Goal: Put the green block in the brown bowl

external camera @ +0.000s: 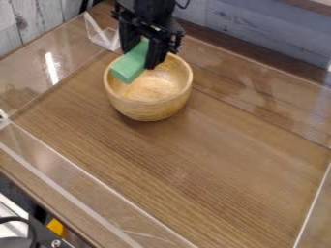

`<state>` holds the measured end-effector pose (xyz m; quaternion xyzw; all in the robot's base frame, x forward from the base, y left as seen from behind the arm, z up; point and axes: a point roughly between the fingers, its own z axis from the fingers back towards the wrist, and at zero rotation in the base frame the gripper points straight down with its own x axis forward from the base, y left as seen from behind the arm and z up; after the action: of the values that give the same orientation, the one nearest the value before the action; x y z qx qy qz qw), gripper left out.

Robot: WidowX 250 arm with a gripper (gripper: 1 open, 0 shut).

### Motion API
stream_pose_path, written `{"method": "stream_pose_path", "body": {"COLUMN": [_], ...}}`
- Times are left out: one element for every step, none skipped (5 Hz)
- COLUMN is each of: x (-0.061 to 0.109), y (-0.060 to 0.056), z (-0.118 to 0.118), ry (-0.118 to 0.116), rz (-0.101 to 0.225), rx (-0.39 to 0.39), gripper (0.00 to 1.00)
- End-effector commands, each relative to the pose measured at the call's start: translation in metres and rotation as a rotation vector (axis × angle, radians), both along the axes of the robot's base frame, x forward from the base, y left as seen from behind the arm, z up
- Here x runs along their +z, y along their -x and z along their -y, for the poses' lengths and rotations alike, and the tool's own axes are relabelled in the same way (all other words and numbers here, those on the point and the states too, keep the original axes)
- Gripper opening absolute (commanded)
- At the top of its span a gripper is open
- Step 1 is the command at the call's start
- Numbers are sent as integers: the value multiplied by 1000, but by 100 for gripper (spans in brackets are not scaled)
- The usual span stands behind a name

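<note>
The green block hangs tilted over the back-left rim of the brown bowl, its lower end just above the rim. My gripper points straight down and is shut on the block's upper part, with black fingers on either side of it. The round wooden bowl stands on the table's far left part and its tan inside shows with nothing lying in it.
A clear plastic sheet with raised edges covers the wooden table. A clear plastic stand rises behind the bowl at the left. A grey plank wall runs along the back.
</note>
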<state>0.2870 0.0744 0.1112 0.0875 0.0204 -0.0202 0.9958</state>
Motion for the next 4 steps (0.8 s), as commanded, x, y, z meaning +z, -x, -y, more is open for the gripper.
{"method": "stream_pose_path", "body": {"x": [11, -9, -17, -13], "y": [-8, -14, -15, -18], "z": [-8, -4, 3, 5], "ry": [-14, -17, -10, -2], "rz": [29, 25, 35, 41], "rx": [-69, -107, -143, -138], "gripper": [0, 100, 100, 100]}}
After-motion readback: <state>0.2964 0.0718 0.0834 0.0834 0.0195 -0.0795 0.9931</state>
